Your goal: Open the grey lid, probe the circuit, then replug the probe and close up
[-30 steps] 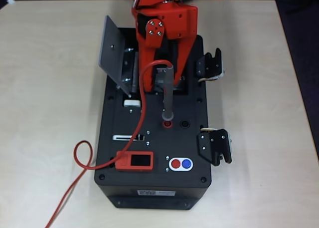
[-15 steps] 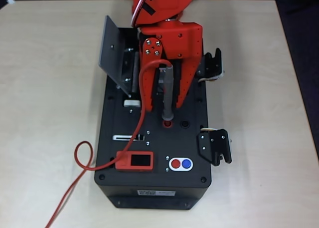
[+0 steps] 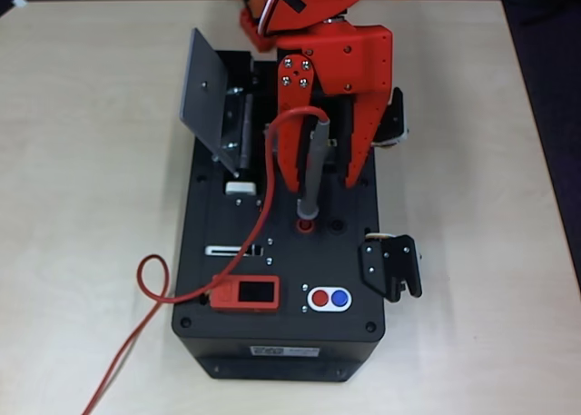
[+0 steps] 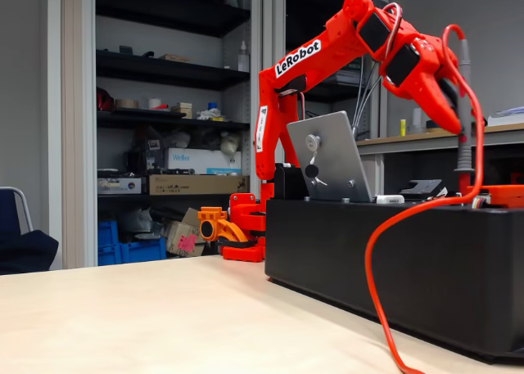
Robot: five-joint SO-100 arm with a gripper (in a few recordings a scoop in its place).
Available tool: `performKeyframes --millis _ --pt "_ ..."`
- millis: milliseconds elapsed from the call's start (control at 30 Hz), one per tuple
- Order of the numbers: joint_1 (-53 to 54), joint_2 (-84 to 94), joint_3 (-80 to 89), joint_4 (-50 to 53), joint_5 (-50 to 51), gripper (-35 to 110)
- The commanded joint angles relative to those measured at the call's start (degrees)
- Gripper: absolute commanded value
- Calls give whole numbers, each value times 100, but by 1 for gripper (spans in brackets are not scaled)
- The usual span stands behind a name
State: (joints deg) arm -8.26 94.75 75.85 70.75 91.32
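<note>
The grey lid (image 3: pixel 211 102) (image 4: pixel 332 157) stands open, tilted up at the left of the black box (image 3: pixel 272 342). The probe (image 3: pixel 313 165) (image 4: pixel 465 120) stands with its tip in the red socket (image 3: pixel 306 222), leaning slightly. Its red cable (image 3: pixel 263 215) arcs from its top to the orange display module. My gripper (image 3: pixel 325 179) (image 4: pixel 449 120) is open and points down over the box. The probe rises between its fingers, close to the left finger (image 3: pixel 292 174), and I cannot tell whether they touch. The arm hides the circuit in the opening.
An orange display module (image 3: pixel 245 293) and red and blue buttons (image 3: pixel 329 298) sit near the box's front. A black socket (image 3: pixel 338 224) lies beside the red one. Black latches (image 3: pixel 390 265) (image 3: pixel 392 115) hang off the right side. The cable loops onto the table (image 3: pixel 150 283) at the left.
The gripper has moved forward over the box and slightly right, so its fingers now straddle the probe. The probe's top has leaned a little to the right.
</note>
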Motion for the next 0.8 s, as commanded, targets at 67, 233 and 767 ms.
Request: performKeyframes --millis 67,233,767 --pt "-35 -35 -387 88 158 14" --pt "158 -334 -659 114 -53 13" --pt "299 -976 -1345 299 -88 6"
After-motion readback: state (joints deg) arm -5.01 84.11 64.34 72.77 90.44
